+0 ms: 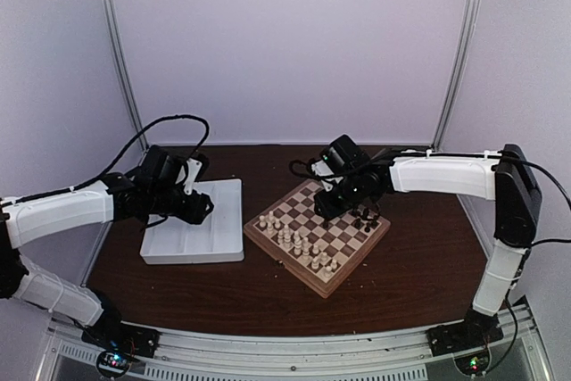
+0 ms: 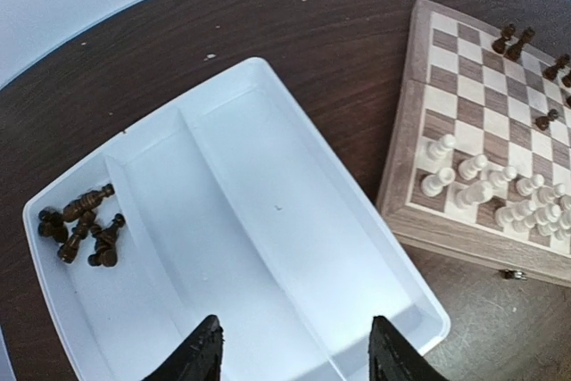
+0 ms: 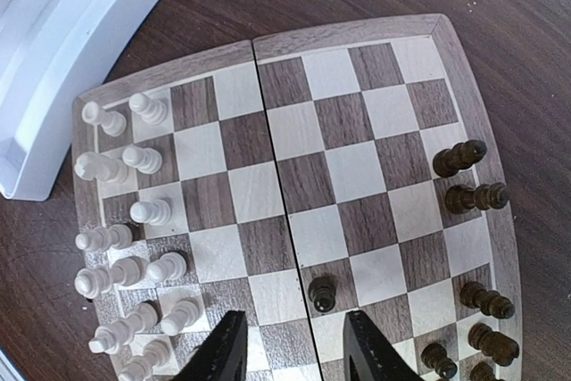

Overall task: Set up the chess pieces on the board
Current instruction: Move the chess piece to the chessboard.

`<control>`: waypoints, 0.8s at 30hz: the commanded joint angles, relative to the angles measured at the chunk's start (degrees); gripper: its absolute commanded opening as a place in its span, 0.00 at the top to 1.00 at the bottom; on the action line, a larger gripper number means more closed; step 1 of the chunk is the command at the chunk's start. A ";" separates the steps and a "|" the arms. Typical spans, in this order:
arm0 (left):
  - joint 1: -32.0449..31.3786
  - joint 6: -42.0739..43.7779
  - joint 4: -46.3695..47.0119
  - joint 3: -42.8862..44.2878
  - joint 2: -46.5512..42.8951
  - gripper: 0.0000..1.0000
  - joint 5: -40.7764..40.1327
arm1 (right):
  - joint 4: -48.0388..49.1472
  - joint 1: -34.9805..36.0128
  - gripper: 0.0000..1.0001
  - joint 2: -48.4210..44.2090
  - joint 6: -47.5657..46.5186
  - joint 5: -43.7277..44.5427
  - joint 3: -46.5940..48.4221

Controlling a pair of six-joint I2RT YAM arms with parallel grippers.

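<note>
Dark wooden bench [image 1: 178, 283], white walls behind. At left a white compartment tray [image 2: 268, 220] holds loose dark chess pieces [image 2: 80, 234] in its end slot, and the left pincer [image 2: 294, 359] hangs spread and empty above it. On the board [image 3: 294, 176] at right, cream figures [image 3: 134, 211] crowd one side. The right pincer [image 3: 294, 350] is spread, with a dark pawn [image 3: 322, 292] just beyond its tips. The right-edge pieces [image 3: 468, 176] are partly cut off.

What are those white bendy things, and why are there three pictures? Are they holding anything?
They are two robot arms, left and right, bolted to a table. One picture looks down from above; the other two come from a camera on each wrist, so black fingers show at the bottom. The left gripper hangs over a white tray with a few dark chess pieces in one end. The right gripper hangs over the board, where cream pieces and more dark ones stand. Both grippers are open and hold nothing.
</note>
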 commanded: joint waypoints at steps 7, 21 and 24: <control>1.24 0.97 10.30 -7.82 -2.68 0.44 -7.62 | -6.15 0.32 0.64 6.66 0.51 5.04 5.26; 1.25 0.30 9.31 -6.81 -3.33 0.44 -6.53 | -5.07 0.08 0.73 8.91 0.84 4.90 4.49; 1.25 0.31 8.77 -6.43 -3.61 0.44 -6.53 | -4.94 -0.02 0.73 9.48 0.93 4.85 4.72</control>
